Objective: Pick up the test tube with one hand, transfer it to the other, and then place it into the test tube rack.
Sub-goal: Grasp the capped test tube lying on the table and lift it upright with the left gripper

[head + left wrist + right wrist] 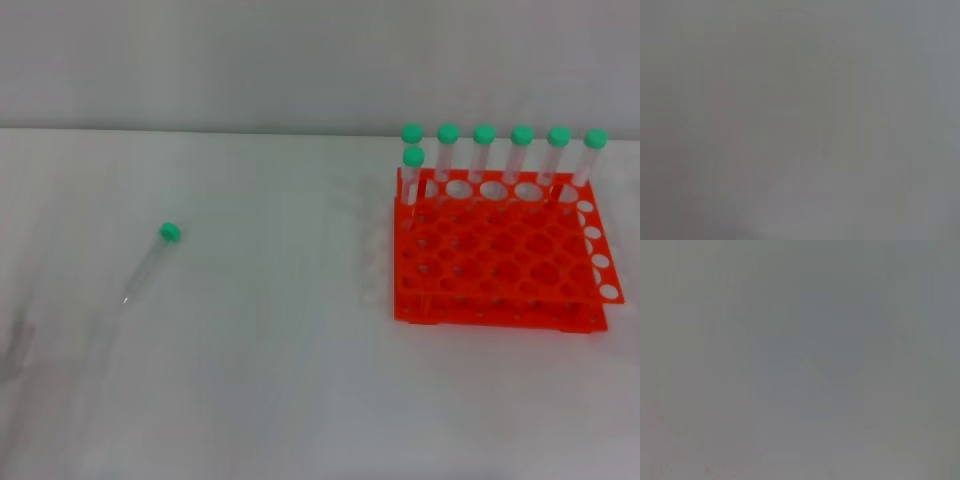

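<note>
A slim clear test tube (147, 265) with a round green cap lies flat on the white table at the left, cap toward the back. The orange-red test tube rack (500, 250) stands at the right. It holds several upright green-capped tubes (484, 150) along its back row, plus one (413, 170) just in front at its left end. Neither gripper shows in the head view. Both wrist views show only plain grey.
The white table (300, 380) meets a pale grey wall at the back. The rack's front rows of holes (500, 275) hold no tubes. A faint grey shadow lies at the table's far left edge (15, 350).
</note>
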Tool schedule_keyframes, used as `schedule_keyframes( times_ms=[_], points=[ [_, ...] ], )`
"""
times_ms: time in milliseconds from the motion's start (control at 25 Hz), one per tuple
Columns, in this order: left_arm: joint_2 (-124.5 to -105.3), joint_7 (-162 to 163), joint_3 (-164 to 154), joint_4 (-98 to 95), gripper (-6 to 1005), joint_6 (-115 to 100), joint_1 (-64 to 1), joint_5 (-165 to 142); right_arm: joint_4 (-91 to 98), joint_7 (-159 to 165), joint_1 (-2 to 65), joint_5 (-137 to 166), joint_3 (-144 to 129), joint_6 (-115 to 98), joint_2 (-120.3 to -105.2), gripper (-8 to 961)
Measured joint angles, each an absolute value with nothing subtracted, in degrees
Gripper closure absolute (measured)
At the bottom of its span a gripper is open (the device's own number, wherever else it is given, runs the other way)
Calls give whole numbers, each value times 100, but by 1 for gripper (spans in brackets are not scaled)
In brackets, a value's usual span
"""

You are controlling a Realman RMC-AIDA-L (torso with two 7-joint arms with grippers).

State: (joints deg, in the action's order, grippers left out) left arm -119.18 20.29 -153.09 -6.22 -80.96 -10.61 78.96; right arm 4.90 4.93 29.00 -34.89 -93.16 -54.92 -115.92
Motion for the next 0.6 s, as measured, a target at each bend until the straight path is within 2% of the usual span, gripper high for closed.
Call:
schedule_keyframes(
  times_ms=[600],
  points=[
    [-11896,2209,-15353,-475,130,-7050,-2230,7709,488,492,2948,-3480,-9336,-5492,-11599,88]
  ],
)
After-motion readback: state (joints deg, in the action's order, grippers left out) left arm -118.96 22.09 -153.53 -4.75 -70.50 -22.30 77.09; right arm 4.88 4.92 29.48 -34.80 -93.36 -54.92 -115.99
